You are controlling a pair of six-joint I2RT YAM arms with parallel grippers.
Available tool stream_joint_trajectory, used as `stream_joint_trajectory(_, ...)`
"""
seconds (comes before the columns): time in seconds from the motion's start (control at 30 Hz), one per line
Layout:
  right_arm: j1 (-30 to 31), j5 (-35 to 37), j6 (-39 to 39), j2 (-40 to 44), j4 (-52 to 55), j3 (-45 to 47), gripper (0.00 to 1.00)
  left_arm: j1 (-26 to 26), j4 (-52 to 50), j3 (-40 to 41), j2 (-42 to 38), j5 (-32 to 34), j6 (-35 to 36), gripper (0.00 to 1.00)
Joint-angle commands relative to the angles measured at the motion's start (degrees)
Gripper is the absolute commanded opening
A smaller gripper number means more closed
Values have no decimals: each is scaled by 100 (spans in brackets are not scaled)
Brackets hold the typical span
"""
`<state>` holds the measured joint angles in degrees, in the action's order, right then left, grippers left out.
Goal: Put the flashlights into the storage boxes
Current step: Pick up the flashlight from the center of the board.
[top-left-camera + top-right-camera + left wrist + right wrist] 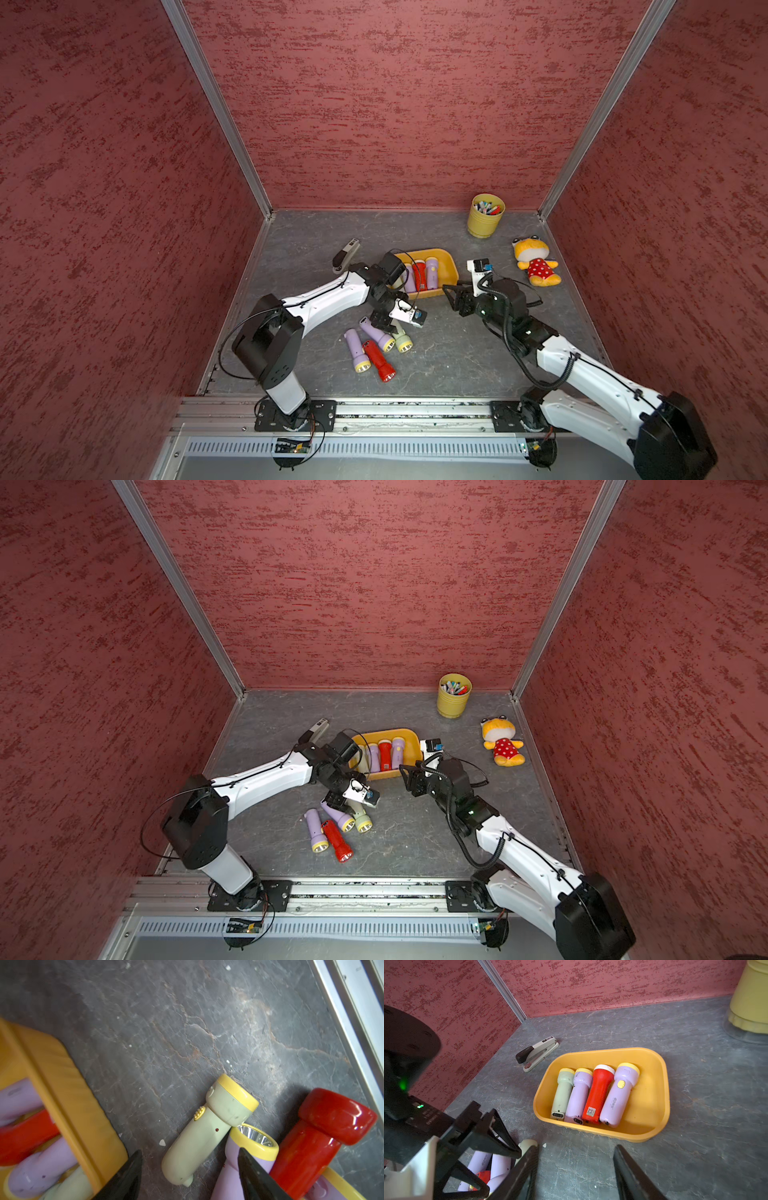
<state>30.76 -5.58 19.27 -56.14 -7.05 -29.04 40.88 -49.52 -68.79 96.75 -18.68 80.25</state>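
The orange-yellow storage box point(446, 259) point(662, 1084) holds several flashlights side by side: pale green point(562, 1093), lilac point(579, 1097), red point(598, 1093) and lilac point(618, 1095). In front of it on the floor lie two lilac flashlights point(357, 349) point(376, 330), a red one point(378, 359) and a pale green one point(402, 340) point(203, 1132). My left gripper point(388, 326) point(190, 1159) is open, low over the pale green one, with its tail between the jaws and a gap on each side. My right gripper point(451, 297) point(576, 1151) is open and empty over bare floor by the box's near right corner.
A grey-white stapler point(345, 255) lies behind the left arm. A yellow cup of pens point(485, 216) stands at the back right. A plush toy point(534, 262) lies by the right wall. Red walls close three sides and a metal rail point(374, 409) runs along the front.
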Motion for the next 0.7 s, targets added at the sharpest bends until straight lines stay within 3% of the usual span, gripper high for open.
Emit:
stream_joint_trajectory(0.0,-18,180,-159,145,-134,79,61,69,-503,-157,275,434,629,70)
stream_joint_trajectory(0.27,-18,67,-214,130,-337,188,61,69,-92,-215,839,841,870,64)
stream_joint_trajectory(0.53,-23,106,-178,86,-446,214,61,95,461,-145,1081,764,852,61)
stream_joint_trajectory(0.63,-18,134,-145,94,-498,231,61,104,621,-78,1109,743,813,42)
stream_joint_trajectory(0.67,-18,154,-130,110,-521,247,61,104,644,-58,1110,738,801,41)
